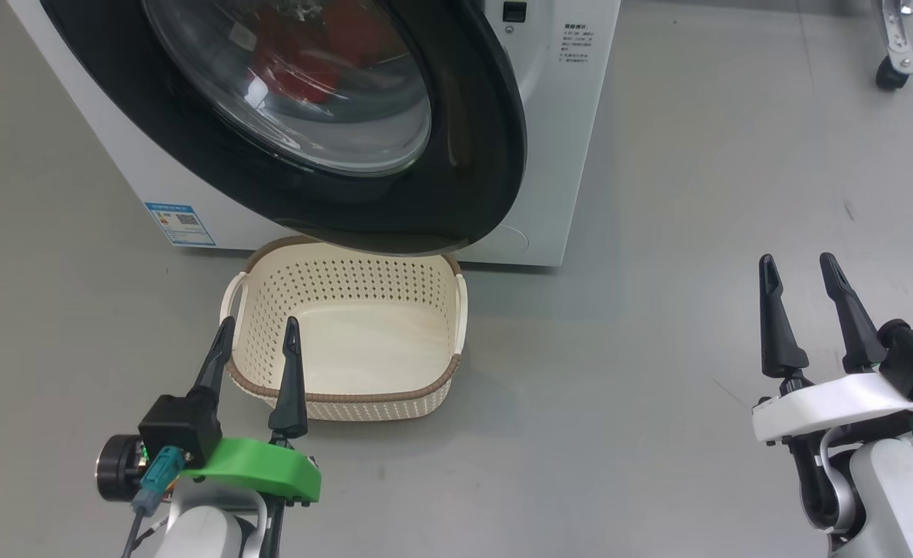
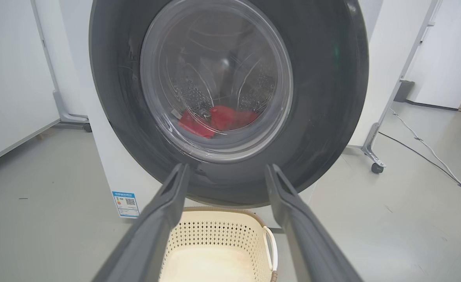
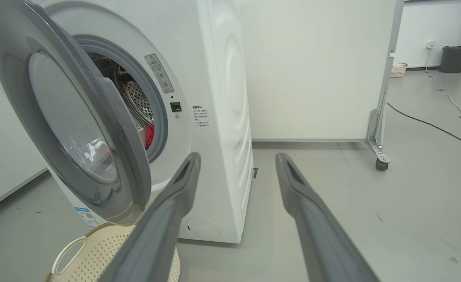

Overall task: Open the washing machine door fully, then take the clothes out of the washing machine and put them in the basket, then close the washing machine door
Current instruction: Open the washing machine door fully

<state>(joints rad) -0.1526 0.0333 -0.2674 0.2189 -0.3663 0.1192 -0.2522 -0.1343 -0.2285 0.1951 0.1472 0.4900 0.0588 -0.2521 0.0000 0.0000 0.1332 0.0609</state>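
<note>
The washing machine stands at the top of the head view, and its black-rimmed door hangs partly open over the far edge of the cream basket. Red clothes lie in the steel drum, seen through the door glass; in the right wrist view a red patch shows in the gap beside the door. My left gripper is open above the basket's near left corner, holding nothing. My right gripper is open over bare floor to the right of the machine.
A wheeled white partition leg stands at the back right, with a cable running along the floor behind it. Grey floor lies between the basket and my right arm. The basket is empty.
</note>
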